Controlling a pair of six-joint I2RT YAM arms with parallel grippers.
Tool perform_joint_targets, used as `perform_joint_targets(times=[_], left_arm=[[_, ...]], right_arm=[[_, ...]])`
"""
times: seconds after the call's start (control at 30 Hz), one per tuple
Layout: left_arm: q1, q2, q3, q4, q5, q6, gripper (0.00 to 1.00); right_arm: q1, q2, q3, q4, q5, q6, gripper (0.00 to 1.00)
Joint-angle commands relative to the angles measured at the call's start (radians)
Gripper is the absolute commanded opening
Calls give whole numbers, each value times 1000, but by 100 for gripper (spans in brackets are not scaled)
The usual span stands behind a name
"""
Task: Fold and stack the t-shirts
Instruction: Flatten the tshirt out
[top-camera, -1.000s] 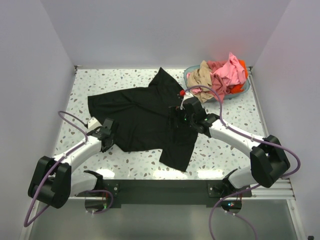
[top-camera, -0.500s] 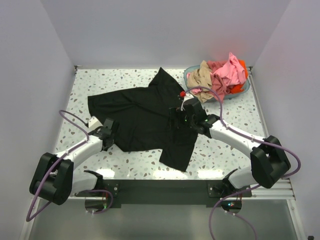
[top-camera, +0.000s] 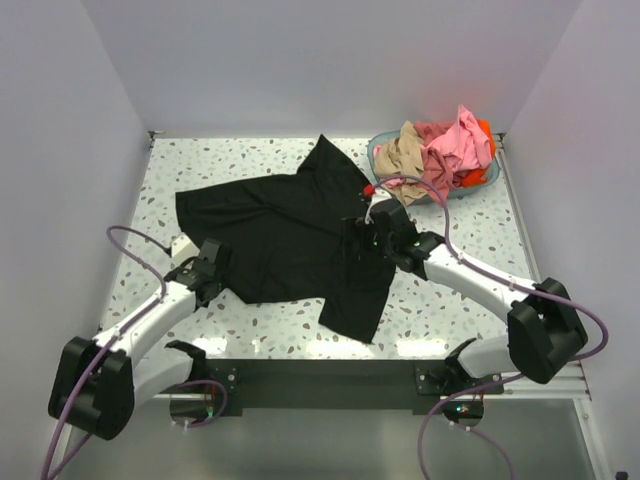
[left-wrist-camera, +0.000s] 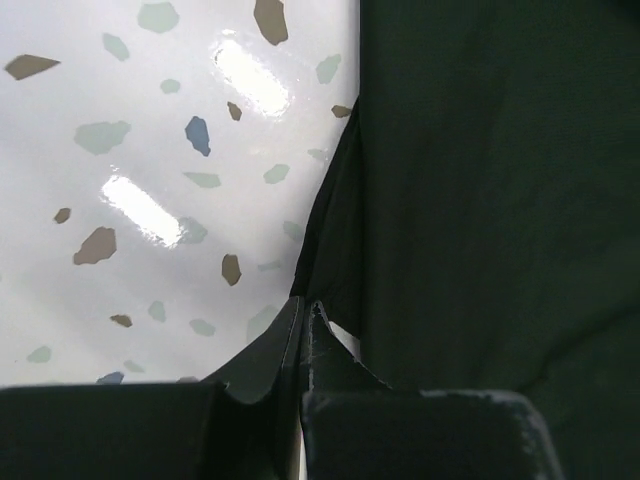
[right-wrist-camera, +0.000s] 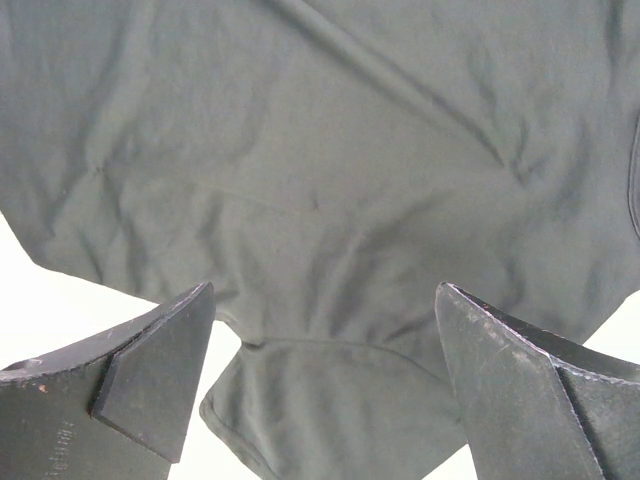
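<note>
A large black t-shirt (top-camera: 290, 220) lies spread on the speckled table, one sleeve pointing to the near edge. My left gripper (top-camera: 218, 262) sits at its near-left hem. In the left wrist view its jaws (left-wrist-camera: 305, 312) are pressed together, pinching the edge of the black cloth (left-wrist-camera: 480, 200). My right gripper (top-camera: 358, 235) hovers over the shirt's right side. It is open (right-wrist-camera: 325, 340), with the creased cloth and a sleeve seam (right-wrist-camera: 330, 180) below its fingers and nothing between them. Pink (top-camera: 458, 140), tan (top-camera: 403, 152) and orange-red (top-camera: 484, 130) t-shirts are heaped at the back right.
The heap of shirts fills a teal round basket (top-camera: 378, 158) in the table's back right corner. White walls close the table on three sides. Purple cables loop off both arms. Bare speckled tabletop (top-camera: 450, 300) shows to the right of and in front of the black shirt.
My left gripper has shut on the black shirt's hem, and its arm has swung slightly outward. The right gripper has stayed open and barely shifted over the shirt.
</note>
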Motion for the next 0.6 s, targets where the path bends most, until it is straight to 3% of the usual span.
perform_joint_targets(times=[0.0,0.2,0.57], left_arm=[[14,-132,15,-110,-28,3,0],[17,-274,26,-240,-52,-28,0],[17,-392,127,-412,-114,-141,0]], right_arm=[[-3,-51,-26,-27,24,-5,95],[-5,-68,-81,-33,25,26,95],[-5,-117,-160,-70,54,66,95]])
